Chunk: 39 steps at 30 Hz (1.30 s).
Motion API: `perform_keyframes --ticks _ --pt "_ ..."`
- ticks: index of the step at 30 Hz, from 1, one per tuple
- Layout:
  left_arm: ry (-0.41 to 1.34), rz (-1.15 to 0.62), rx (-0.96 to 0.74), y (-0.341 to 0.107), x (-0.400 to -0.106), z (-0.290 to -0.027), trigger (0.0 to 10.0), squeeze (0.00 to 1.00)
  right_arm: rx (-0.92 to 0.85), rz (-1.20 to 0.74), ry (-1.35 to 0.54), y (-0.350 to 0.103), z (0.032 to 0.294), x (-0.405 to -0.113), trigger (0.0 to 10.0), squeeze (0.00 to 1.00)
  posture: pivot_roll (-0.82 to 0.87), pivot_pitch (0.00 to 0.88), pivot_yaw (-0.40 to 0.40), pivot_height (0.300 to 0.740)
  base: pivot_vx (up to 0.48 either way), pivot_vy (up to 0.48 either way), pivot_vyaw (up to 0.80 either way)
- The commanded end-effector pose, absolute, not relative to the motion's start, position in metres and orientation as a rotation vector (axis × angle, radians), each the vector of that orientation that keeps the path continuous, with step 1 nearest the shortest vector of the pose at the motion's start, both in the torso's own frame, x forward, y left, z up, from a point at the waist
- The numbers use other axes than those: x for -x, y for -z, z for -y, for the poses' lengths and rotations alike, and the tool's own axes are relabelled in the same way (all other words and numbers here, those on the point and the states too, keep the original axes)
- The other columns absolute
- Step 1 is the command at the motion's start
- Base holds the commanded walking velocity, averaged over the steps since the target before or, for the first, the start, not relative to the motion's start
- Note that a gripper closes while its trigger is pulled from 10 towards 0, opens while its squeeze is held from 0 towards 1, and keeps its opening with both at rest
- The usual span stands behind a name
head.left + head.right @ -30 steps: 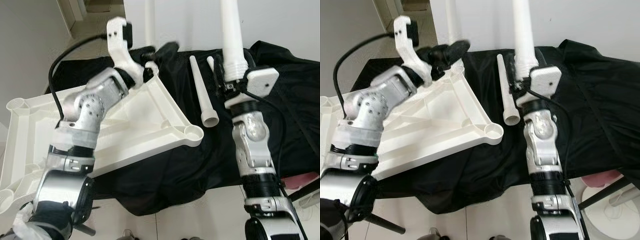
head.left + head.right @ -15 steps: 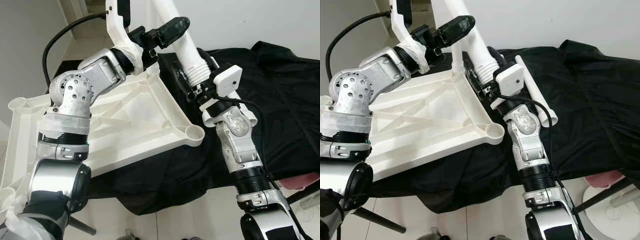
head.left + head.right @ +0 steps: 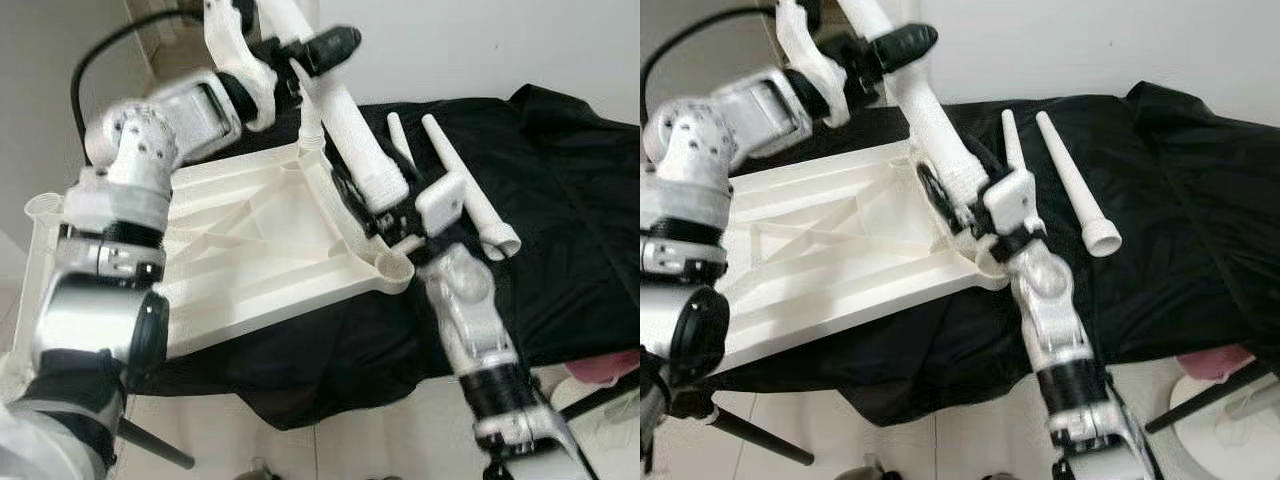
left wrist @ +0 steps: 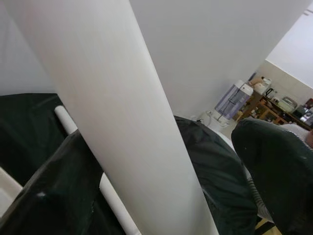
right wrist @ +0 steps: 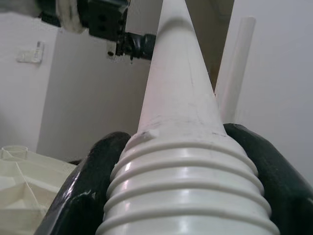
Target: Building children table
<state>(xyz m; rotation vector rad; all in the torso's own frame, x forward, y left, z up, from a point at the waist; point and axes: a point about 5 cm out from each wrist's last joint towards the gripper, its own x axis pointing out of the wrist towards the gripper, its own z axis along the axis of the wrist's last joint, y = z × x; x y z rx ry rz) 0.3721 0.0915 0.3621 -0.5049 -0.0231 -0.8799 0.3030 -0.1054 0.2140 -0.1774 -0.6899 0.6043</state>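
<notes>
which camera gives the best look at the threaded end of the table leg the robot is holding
The right wrist view: the threaded end of the table leg is close up, its ridges clear between the right gripper fingers. Both eye views show it small and blurred; the left wrist view shows the smooth shaft.

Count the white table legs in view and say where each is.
4. One leg, tilted, is gripped by the right gripper. One stands at the tabletop's far corner. Two lie side by side on the black cloth. Others may be hidden.
</notes>
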Motion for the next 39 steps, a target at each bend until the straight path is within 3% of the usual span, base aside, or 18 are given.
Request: perform_keyframes --ticks 1,5,6,8,9,10,11,15,16,25,26,27,31,32,39 --pt "1.256 0.167 0.502 -0.388 -0.356 -0.090 10.0 0.00 0.194 0.661 -0.624 -0.204 0.103 -0.300 10.0 0.00 -0.06 0.000 0.077 0.740 0.000 0.000 0.00" --pt "1.217 0.129 0.571 -0.395 -0.364 -0.091 10.0 0.00 0.196 0.648 -0.645 -0.199 0.101 -0.298 10.0 0.00 -0.07 0.000 0.087 0.740 0.000 0.000 0.00" --pt "1.219 0.105 0.584 -0.394 -0.366 -0.089 8.6 0.00 0.192 0.646 -0.651 -0.198 0.099 -0.298 10.0 0.00 -0.07 0.000 0.091 0.740 0.000 0.000 0.00" --pt "1.220 0.099 0.585 -0.393 -0.366 -0.088 8.6 0.00 0.190 0.646 -0.652 -0.198 0.099 -0.298 10.0 0.00 -0.07 0.000 0.091 0.740 0.000 0.000 0.00" --pt "1.209 0.085 0.593 -0.392 -0.368 -0.087 4.9 0.00 0.201 0.650 -0.656 -0.198 0.098 -0.297 10.0 0.00 -0.07 0.000 0.099 0.740 0.000 0.000 0.00" --pt "1.189 0.072 0.613 -0.390 -0.372 -0.086 4.3 0.00 0.210 0.653 -0.660 -0.198 0.098 -0.297 10.0 0.00 -0.07 0.000 0.099 0.740 0.000 0.000 0.00" --pt "1.172 0.061 0.630 -0.389 -0.375 -0.086 2.9 0.00 0.220 0.656 -0.664 -0.197 0.097 -0.297 10.0 0.00 -0.07 0.000 0.099 0.740 0.000 0.000 0.00" --pt "1.156 0.048 0.648 -0.389 -0.378 -0.085 2.9 0.00 0.229 0.660 -0.667 -0.197 0.097 -0.296 10.0 0.00 -0.07 0.000 0.099 0.740 0.000 0.000 0.00" --pt "1.156 0.048 0.648 -0.389 -0.379 -0.086 0.0 0.00 0.229 0.654 -0.668 -0.196 0.097 -0.297 10.0 0.00 -0.08 0.000 0.104 0.740 0.000 0.000 0.00" --pt "1.132 0.056 0.650 -0.391 -0.383 -0.091 0.0 0.00 0.202 0.626 -0.657 -0.193 0.097 -0.300 10.0 0.00 -0.07 0.000 0.099 0.740 0.000 0.000 0.00" --pt "1.102 0.062 0.630 -0.390 -0.385 -0.094 0.0 0.00 0.175 0.610 -0.648 -0.191 0.098 -0.301 10.0 0.26 -0.07 0.000 0.097 0.740 0.000 0.000 0.00" --pt "1.064 0.059 0.610 -0.387 -0.388 -0.096 0.0 0.00 0.146 0.592 -0.647 -0.190 0.098 -0.302 10.0 1.00 -0.06 0.000 0.095 0.740 0.000 0.000 0.00" --pt "1.043 0.049 0.627 -0.384 -0.391 -0.099 0.0 0.00 0.119 0.579 -0.650 -0.188 0.099 -0.303 10.0 1.00 -0.06 0.000 0.095 0.740 0.000 0.000 0.00" --pt "1.045 0.053 0.609 -0.384 -0.391 -0.099 10.0 0.00 0.120 0.577 -0.635 -0.188 0.100 -0.304 10.0 1.00 -0.06 0.000 0.095 0.740 0.000 0.000 0.00" --pt "0.991 0.065 0.556 -0.381 -0.395 -0.104 10.0 0.00 0.110 0.549 -0.612 -0.184 0.102 -0.305 10.0 1.00 -0.06 0.000 0.094 0.740 0.000 0.000 0.00"
